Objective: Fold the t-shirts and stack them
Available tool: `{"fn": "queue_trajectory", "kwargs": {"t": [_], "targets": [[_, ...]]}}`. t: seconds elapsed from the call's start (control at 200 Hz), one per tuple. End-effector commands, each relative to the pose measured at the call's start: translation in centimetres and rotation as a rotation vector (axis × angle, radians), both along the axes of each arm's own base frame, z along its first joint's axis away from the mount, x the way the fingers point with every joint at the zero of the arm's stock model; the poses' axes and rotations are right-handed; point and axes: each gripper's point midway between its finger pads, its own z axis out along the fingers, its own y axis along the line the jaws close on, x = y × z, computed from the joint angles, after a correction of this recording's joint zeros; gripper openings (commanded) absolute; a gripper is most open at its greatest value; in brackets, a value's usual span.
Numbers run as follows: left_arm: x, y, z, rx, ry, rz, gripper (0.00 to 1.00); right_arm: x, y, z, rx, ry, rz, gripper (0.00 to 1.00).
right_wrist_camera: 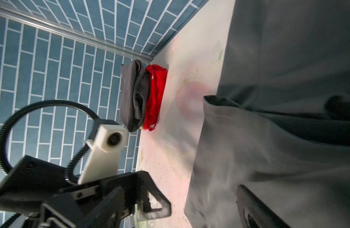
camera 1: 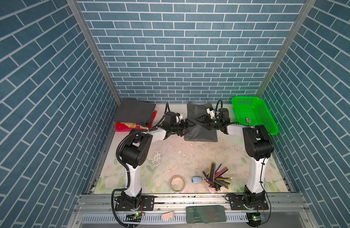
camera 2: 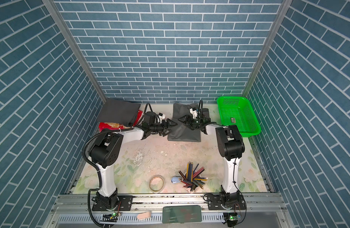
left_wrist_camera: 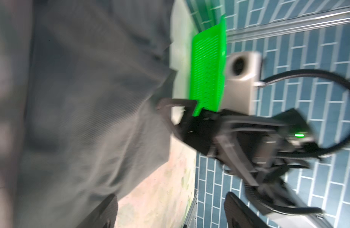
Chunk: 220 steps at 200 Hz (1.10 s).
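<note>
In both top views the left claw and right claw, jaws apart and holding nothing, meet over the mid-grey t-shirt, which lies directly beneath them. The charcoal t-shirt sits folded, well apart on the left claw's outer side.

Left wrist view: the mid-grey t-shirt looks limp, light and quick to wrinkle.

Right wrist view: its hemmed edge, ahead of the right claw, seems the surest place to pinch.

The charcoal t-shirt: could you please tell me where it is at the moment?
In both top views the charcoal t-shirt lies folded in the far left corner of the table, on top of a red t-shirt.
</note>
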Motion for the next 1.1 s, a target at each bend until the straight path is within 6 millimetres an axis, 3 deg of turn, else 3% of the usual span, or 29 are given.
{"fn": "queue_trajectory", "kwargs": {"t": [0.0, 0.15, 0.31, 0.43, 0.565, 0.665, 0.77, 0.93, 1.095], "targets": [[0.2, 1.7, 1.4, 0.021, -0.035, 0.03, 0.86, 1.0, 0.8, -0.5, 0.043, -0.012, 0.018, 0.89], [-0.8, 3.1, 0.1, 0.069, -0.021, 0.035, 0.86, 3.5, 1.0, -2.1, 0.014, -0.021, 0.028, 0.9], [-1.7, 4.2, -1.7, 0.147, -0.016, 0.038, 0.86, 5.4, 0.0, -3.9, 0.007, 0.005, 0.009, 0.9], [-1.9, 5.1, -3.0, 0.224, -0.018, 0.052, 0.86, 6.1, -0.4, -2.7, -0.012, -0.017, 0.009, 0.91], [-1.9, 6.3, -3.9, 0.342, -0.038, 0.076, 0.86, 5.8, -1.2, 0.8, -0.047, -0.079, -0.004, 0.92], [-1.7, 7.1, -3.9, 0.465, -0.098, 0.09, 0.86, 4.5, -2.5, 3.1, -0.078, -0.109, -0.031, 0.93], [-1.5, 7.6, -3.6, 0.65, -0.174, 0.082, 0.86, 2.3, -4.5, 3.6, -0.133, -0.097, -0.068, 0.94], [-1.5, 7.9, -2.9, 0.864, -0.267, 0.067, 0.86, -1.8, -8.8, 1.2, -0.324, -0.02, -0.159, 0.97], [-2.8, 6.7, -3.5, 0.793, -0.218, 0.035, 0.86, -6.8, -13.0, -1.4, -0.532, 0.072, -0.254, 0.97]]}}
